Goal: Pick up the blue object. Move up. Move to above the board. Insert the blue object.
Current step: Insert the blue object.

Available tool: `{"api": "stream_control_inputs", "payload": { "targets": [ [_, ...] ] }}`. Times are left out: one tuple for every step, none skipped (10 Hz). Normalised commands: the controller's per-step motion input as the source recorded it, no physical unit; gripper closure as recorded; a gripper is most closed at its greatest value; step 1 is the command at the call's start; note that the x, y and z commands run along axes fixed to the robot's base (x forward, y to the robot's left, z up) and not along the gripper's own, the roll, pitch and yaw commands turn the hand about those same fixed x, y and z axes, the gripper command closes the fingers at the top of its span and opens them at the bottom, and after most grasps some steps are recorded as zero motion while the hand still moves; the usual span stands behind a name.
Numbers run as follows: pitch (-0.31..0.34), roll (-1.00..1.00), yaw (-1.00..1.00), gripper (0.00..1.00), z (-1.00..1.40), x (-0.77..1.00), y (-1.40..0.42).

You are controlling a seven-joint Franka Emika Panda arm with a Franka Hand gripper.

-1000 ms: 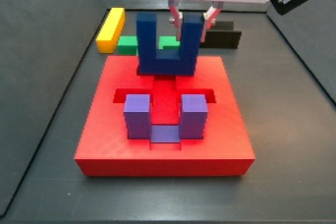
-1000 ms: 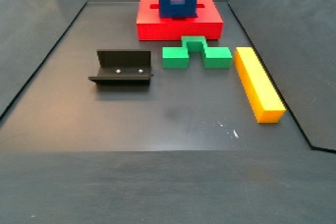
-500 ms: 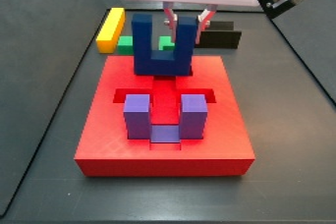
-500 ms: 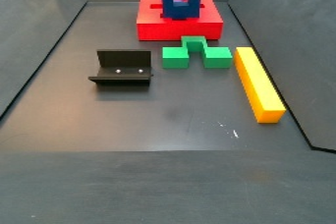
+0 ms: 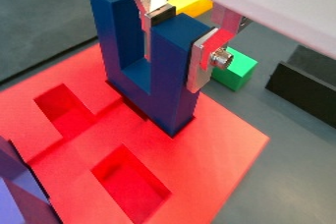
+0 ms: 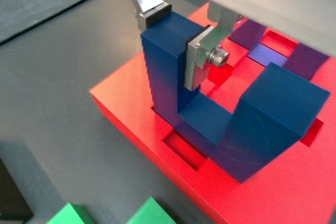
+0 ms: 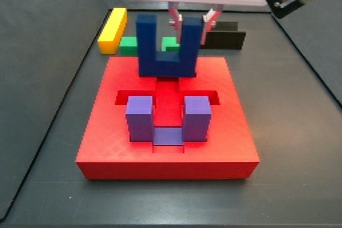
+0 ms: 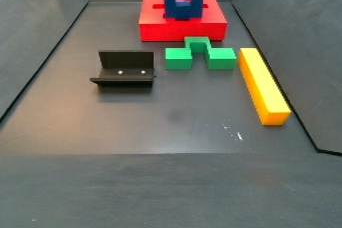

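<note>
My gripper (image 7: pixel 191 20) is shut on one upright prong of the dark blue U-shaped object (image 7: pixel 170 52), prongs up, over the far part of the red board (image 7: pixel 167 137). In both wrist views the silver fingers (image 5: pixel 203 56) (image 6: pixel 201 57) clamp that prong from two sides. The blue object's (image 5: pixel 151 71) base meets the board (image 5: pixel 197 169) at a recess; its (image 6: pixel 243 120) depth in the board (image 6: pixel 125 95) I cannot tell. In a side view the blue object (image 8: pixel 181 2) stands on the board (image 8: pixel 183 24) at the far end.
A purple U-shaped block (image 7: pixel 170 117) sits in a recess near the board's front. Behind the board lie a yellow bar (image 7: pixel 112 29) and a green block (image 8: pixel 201 54). The dark fixture (image 8: pixel 124 69) stands on the floor. Open recesses (image 5: pixel 129 177) show beside the blue object.
The gripper and the blue object shifted slightly sideways over the last second. Almost nothing moved in the last half second.
</note>
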Motion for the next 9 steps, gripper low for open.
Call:
{"api": "stream_control_inputs", "payload": {
  "targets": [
    [-0.027, 0.0, 0.0, 1.0, -0.23, 0.25, 0.0],
    [-0.026, 0.0, 0.0, 1.0, -0.22, 0.11, 0.0],
    [-0.033, 0.01, 0.0, 1.0, -0.27, 0.0, 0.0],
    [-0.1, 0.06, 0.0, 1.0, -0.52, 0.0, 0.0],
    [-0.131, 0.11, 0.0, 1.0, -0.73, -0.05, 0.0],
    [-0.13, 0.13, 0.0, 1.0, -0.77, -0.05, 0.0],
    [-0.116, 0.12, 0.0, 1.0, -0.72, 0.0, -0.01],
    [-0.051, 0.13, 0.0, 1.0, -0.49, 0.0, 0.0],
    [0.0, 0.0, 0.0, 1.0, 0.0, 0.0, 0.0]
  ]
}}
